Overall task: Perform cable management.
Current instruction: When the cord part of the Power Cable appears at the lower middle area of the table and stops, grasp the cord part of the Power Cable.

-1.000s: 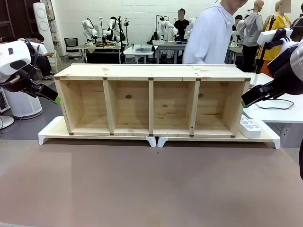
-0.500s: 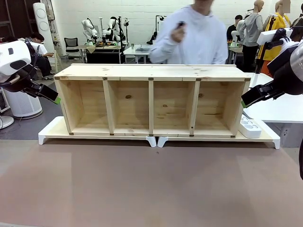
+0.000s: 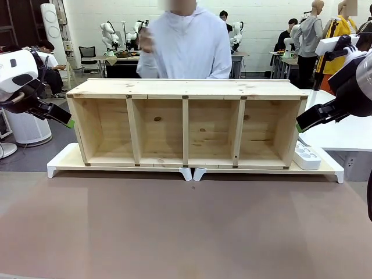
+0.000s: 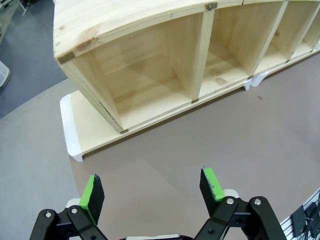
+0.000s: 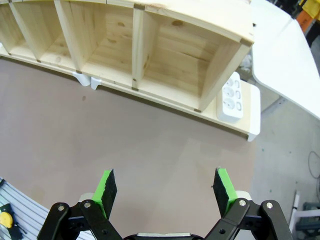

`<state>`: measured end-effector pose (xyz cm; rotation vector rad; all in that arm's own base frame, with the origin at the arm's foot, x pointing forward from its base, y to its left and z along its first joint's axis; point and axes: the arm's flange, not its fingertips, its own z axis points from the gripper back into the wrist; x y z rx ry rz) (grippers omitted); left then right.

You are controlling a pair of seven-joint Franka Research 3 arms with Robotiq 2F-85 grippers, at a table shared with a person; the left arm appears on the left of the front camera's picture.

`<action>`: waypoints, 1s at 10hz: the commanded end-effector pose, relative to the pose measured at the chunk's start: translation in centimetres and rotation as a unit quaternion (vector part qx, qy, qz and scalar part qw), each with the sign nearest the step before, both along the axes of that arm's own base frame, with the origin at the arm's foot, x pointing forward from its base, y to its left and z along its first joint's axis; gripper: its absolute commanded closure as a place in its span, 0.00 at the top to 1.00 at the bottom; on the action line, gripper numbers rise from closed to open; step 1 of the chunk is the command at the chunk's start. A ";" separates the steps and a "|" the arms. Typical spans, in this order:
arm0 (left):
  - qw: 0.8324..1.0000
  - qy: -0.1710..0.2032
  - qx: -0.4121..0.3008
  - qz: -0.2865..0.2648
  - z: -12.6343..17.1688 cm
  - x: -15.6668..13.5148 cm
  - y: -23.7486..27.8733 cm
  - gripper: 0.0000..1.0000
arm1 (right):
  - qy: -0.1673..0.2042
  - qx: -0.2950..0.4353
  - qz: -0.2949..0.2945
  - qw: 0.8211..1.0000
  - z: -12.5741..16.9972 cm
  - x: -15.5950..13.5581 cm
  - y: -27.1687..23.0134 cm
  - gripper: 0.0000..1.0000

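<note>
Cable: can't place it for sure. The person's raised hand (image 3: 146, 40) behind the shelf (image 3: 186, 88) may hold it, but it's too blurred to tell. Shelf bays are empty and nothing is plugged into the strip (image 5: 231, 97). Left jaws and right jaws are both wide apart and empty, out at the sides of the counter (image 3: 186, 232). Task looks barely started; all routing is left.
</note>
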<state>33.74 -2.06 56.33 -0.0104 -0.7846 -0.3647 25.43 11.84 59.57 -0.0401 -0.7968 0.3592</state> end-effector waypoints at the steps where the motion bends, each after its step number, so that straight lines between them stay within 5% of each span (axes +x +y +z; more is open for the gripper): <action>1: 1.000 0.004 -0.005 0.007 -0.1 0.1 -0.1 1.00 | -0.002 -0.003 0.000 1.000 0.1 0.0 -0.1 1.00; 10: 1.000 0.004 -0.005 0.007 -0.1 0.1 -0.1 1.00 | -0.002 -0.003 0.000 1.000 0.1 0.0 -0.1 1.00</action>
